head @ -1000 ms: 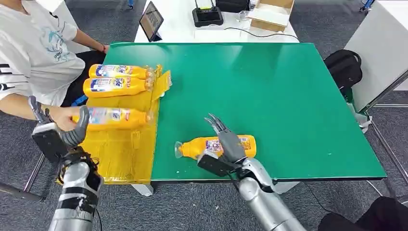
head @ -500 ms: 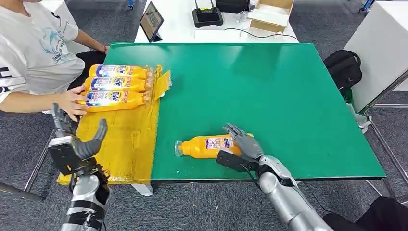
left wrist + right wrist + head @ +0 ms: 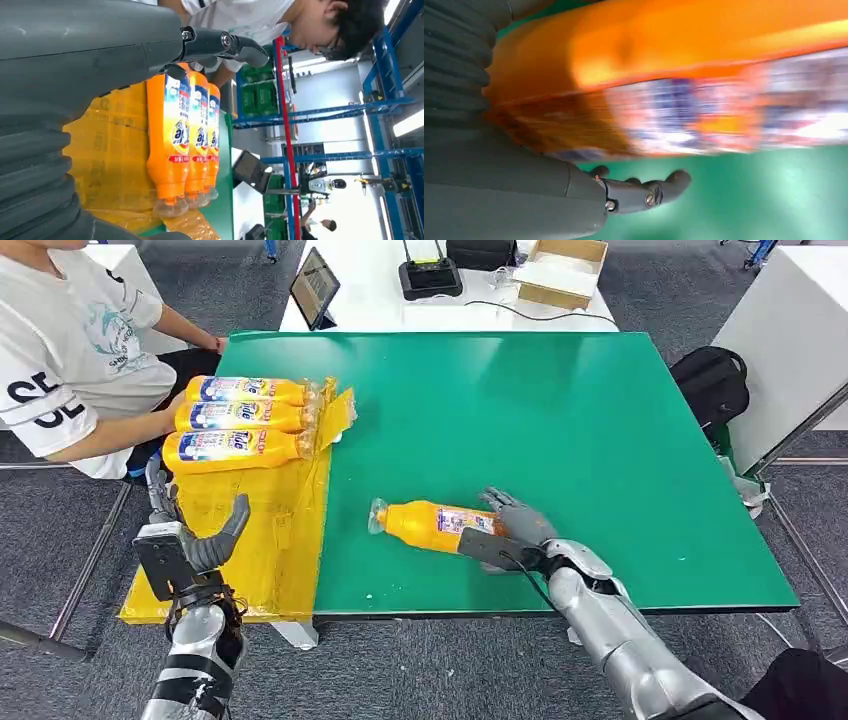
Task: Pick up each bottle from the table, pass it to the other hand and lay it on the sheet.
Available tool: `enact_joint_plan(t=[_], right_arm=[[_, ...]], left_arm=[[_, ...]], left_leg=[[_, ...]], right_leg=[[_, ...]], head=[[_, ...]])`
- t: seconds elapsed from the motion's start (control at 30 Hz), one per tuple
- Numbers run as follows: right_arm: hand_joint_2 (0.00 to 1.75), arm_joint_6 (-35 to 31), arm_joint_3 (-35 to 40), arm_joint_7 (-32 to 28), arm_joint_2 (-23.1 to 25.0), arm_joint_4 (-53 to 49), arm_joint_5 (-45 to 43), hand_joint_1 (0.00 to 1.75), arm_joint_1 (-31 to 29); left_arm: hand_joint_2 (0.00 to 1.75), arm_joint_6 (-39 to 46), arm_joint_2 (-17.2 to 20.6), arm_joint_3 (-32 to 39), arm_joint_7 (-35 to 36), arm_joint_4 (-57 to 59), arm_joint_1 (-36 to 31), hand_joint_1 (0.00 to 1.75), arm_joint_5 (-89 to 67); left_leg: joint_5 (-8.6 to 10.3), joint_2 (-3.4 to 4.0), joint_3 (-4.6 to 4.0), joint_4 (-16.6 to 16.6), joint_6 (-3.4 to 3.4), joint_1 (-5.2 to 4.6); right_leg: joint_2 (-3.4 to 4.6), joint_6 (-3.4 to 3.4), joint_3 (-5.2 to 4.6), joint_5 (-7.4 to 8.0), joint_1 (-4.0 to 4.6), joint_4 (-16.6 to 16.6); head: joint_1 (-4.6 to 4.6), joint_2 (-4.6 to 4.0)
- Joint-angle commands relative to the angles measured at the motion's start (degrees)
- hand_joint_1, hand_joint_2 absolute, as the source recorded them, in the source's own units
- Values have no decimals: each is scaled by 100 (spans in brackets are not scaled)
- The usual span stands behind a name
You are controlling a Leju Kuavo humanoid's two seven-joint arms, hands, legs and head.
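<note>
On the green table (image 3: 600, 440) near its front edge, the orange bottle (image 3: 430, 523) lies on its side, its base end between the open right hand's thumb and fingers. A firm grip should be confirmed before lifting level. Over the yellow sheet (image 3: 270, 540), the left hand (image 3: 190, 540) is held spread and empty, ready to receive.

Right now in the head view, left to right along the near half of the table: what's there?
Left hand → yellow sheet → lone orange bottle → right hand, at that bottle's base.
</note>
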Motion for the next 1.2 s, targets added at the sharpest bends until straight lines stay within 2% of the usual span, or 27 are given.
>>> enact_joint_plan(t=[0.03, 0.23, 0.37, 0.43, 0.47, 0.53, 0.57, 0.63, 1.2], right_arm=[[175, 121, 330, 37, 4, 859, -36, 0, -227], [175, 584, 611, 45, 100, 1637, -84, 0, -840], [175, 695, 760, -96, 218, 2016, -150, 0, -990], [175, 501, 793, -157, 326, 2045, -210, 14, -946], [175, 451, 779, -180, 373, 2032, -245, 31, -911], [175, 132, 663, -289, 458, 1921, -364, 133, -762], [175, 14, 639, -329, 486, 1871, -389, 140, -703], [175, -147, 592, -427, 509, 1749, -450, 171, -600], [175, -796, 151, -899, 579, 1035, -732, 175, -115]], left_arm=[[175, -36, 18, -78, 19, 533, -289, 0, 39], [175, -159, -43, -84, 19, 941, -419, 0, 145], [175, -178, -74, -87, 19, 1134, -528, 0, 204], [175, -164, -70, -73, 19, 1137, -530, 0, 230], [175, -170, -72, -58, 19, 1142, -528, 0, 248], [175, -136, -64, -61, 19, 1082, -476, 0, 241], [175, -140, -66, -53, 19, 1055, -451, 0, 247], [175, -125, -64, -52, 19, 1005, -420, 0, 231], [175, -167, -101, -3, 19, 888, -349, 0, 224]], left_leg=[[-7, 6, 15, -5, 7, 1], [-5, 8, 13, -3, 8, 0], [-4, 11, 13, -2, 9, 0], [-4, 9, 10, -4, 6, 2], [-4, 8, 14, -5, 8, 4], [-10, 17, 28, -8, 14, 5], [-11, 23, 29, -9, 10, 5], [-6, 21, 22, -11, 5, 5], [-6, 13, 2, -4, 5, 1]], right_leg=[[-1, -16, 14, -4, 5, -7], [12, -16, 9, -2, 5, -3], [11, -19, 8, 0, 6, -3], [12, -14, 6, 0, 5, -5], [10, -19, 11, -1, 8, -7], [12, -36, 23, -4, 13, -11], [20, -33, 21, -4, 13, -9], [19, -20, 14, -1, 10, -11], [13, -14, -1, -4, 5, -4]], head=[[-4, 0], [-4, 0], [-4, 0], [-2, 0], [-4, 0], [-2, 0], [-2, 0], [-2, 0], [-4, 0]])
